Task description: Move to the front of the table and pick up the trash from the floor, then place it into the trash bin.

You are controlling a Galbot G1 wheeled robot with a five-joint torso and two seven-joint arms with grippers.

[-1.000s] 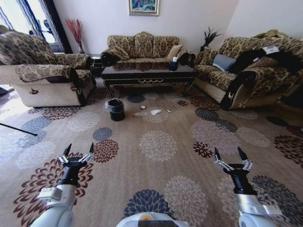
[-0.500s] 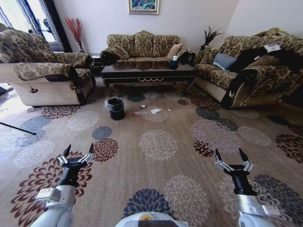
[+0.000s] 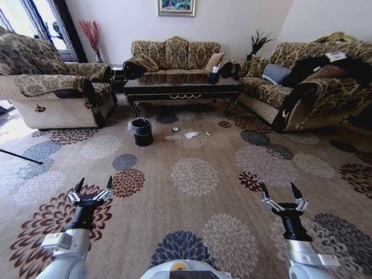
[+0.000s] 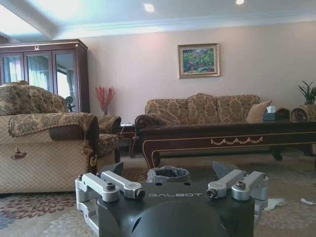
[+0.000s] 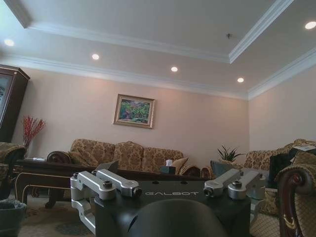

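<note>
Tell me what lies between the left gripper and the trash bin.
In the head view, only bare patterned floor lies between the open left gripper and the trash bin; nothing stands in that stretch.

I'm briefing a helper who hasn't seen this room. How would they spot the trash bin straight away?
Find the long dark coffee table in front of the middle sofa. On the floor just before its left front leg stands the trash bin. It is the small round black bucket lined with a crinkly plastic bag, with the trash lying to its right.
</note>
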